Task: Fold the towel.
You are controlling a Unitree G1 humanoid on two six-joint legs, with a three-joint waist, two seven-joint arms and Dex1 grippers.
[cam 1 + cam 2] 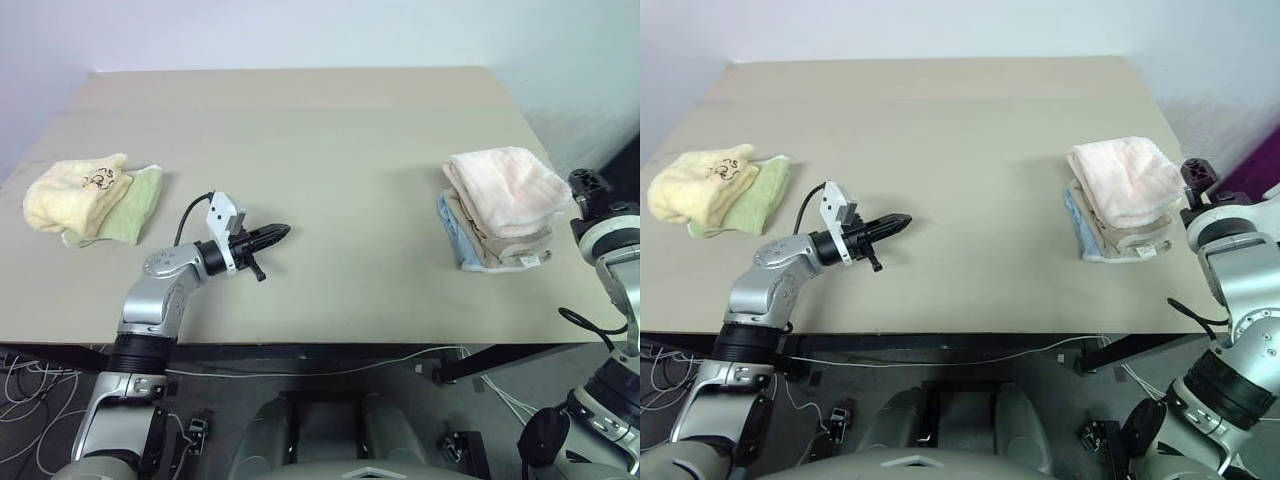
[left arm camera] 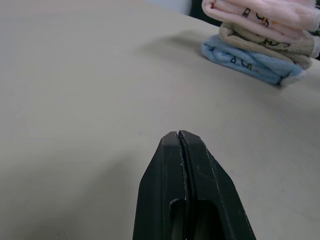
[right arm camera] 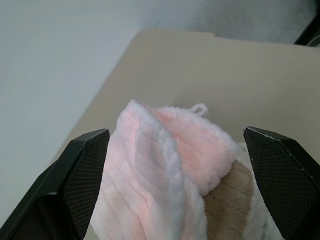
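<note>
Folded pale pink towel (image 1: 505, 188) on top of a stack at the right side of the beige table (image 1: 320, 150), resting on a beige towel (image 1: 500, 245), with a light blue towel (image 2: 250, 60) at the bottom. Small white loop tag (image 3: 199, 108) visible at the far edge of the pink one, dark embroidered marks along its folded side in the left wrist view. Right gripper (image 3: 182, 165) just beside the stack at the table's right edge, jaws spread wide, one finger to each side of the pink towel and clear of the cloth, nothing held. Left gripper (image 1: 272, 236) low over the bare middle-left of the table, pointing toward the stack but well apart from it, fingers pressed together with nothing between them. Far left of the table: a yellow towel (image 1: 75, 192) lying partly over a light-green towel (image 1: 135, 205), both loosely folded.
</note>
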